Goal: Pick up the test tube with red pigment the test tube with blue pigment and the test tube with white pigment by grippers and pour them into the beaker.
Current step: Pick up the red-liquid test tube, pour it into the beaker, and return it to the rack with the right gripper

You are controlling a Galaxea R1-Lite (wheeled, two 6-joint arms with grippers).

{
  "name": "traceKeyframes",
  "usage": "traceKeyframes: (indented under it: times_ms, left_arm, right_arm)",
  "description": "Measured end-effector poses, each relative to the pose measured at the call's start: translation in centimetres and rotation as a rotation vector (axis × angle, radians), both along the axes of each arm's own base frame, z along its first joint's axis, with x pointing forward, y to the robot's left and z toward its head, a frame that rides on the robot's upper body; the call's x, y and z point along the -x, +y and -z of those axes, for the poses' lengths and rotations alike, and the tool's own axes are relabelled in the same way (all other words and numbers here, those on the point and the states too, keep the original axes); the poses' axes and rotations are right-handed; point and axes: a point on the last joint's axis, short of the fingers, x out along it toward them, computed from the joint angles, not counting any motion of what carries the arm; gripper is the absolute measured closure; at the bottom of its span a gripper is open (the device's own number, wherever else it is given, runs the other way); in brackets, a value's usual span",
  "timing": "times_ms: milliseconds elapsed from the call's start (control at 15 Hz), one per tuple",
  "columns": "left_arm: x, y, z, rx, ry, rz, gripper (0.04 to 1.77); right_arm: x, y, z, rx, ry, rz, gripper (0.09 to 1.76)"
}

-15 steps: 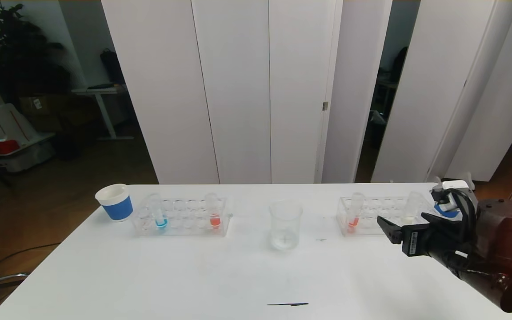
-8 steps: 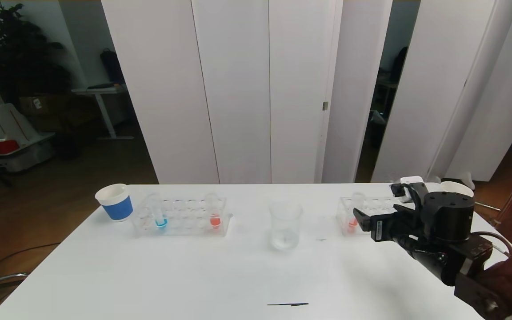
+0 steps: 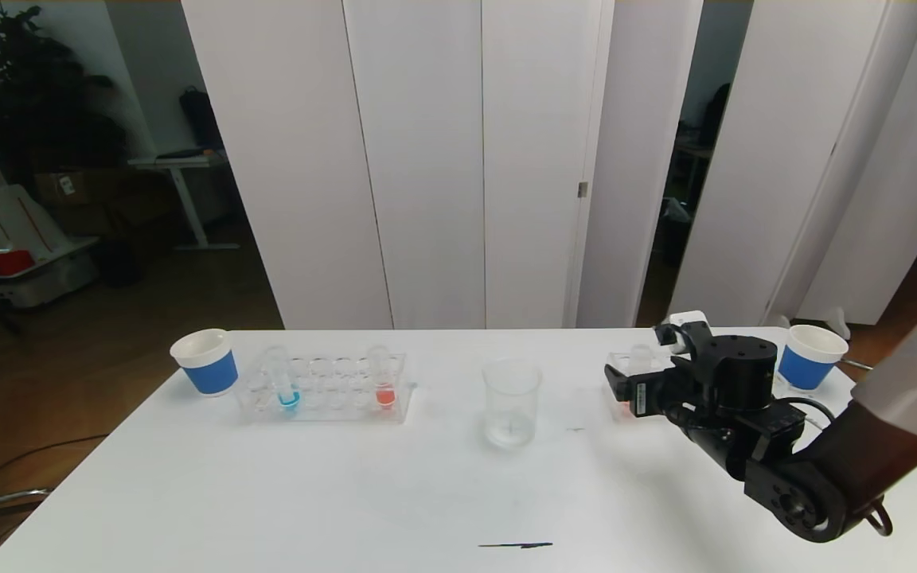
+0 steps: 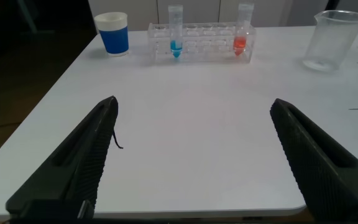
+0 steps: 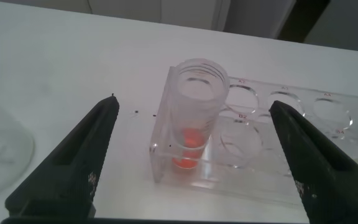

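My right gripper [image 3: 622, 387] is open at the left end of the right-hand clear rack [image 3: 616, 380]. In the right wrist view its open fingers [image 5: 95, 152] stand on either side of a test tube with orange-red liquid [image 5: 193, 115] standing upright in the end hole of the rack [image 5: 272, 171], without touching it. The beaker [image 3: 512, 402] stands mid-table, upright. The test tube with blue pigment [image 3: 286, 383] and another red tube [image 3: 384, 379] stand in the left rack [image 3: 323, 390]. The white-pigment tube is hidden behind my right arm. My left gripper [image 4: 194, 102] is open and empty, held back in front of the table's near edge.
A blue paper cup [image 3: 207, 362] stands left of the left rack and another [image 3: 809, 357] at the far right. A dark mark [image 3: 516, 545] lies near the table's front edge. The left wrist view also shows the cup [image 4: 114, 33] and beaker [image 4: 332, 38].
My right arm has swung left along the right rack, from its right end to the red tube at its left end. The right blue cup is now uncovered.
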Motion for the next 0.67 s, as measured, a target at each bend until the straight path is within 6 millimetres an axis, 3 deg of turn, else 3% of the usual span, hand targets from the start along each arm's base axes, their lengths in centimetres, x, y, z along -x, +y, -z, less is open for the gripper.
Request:
traceKeyframes:
  times_ms: [467,533,600,667]
  left_arm:
    - [0.0,0.0,0.0,0.0,0.0,0.0,0.06]
    - [0.0,0.0,0.0,0.0,0.0,0.0,0.06]
    - [0.0,0.0,0.0,0.0,0.0,0.0,0.06]
    - [0.0,0.0,0.0,0.0,0.0,0.0,0.06]
  right_arm:
    - [-1.2,1.0,0.8,-0.002,-0.008,-0.015,0.11]
    - [-1.4,1.0,0.8,-0.003,-0.008,-0.011,0.17]
    - [-1.6,1.0,0.9,-0.003,-0.008,-0.01,0.4]
    - [-1.7,0.9,1.1,-0.002,-0.007,-0.008,0.76]
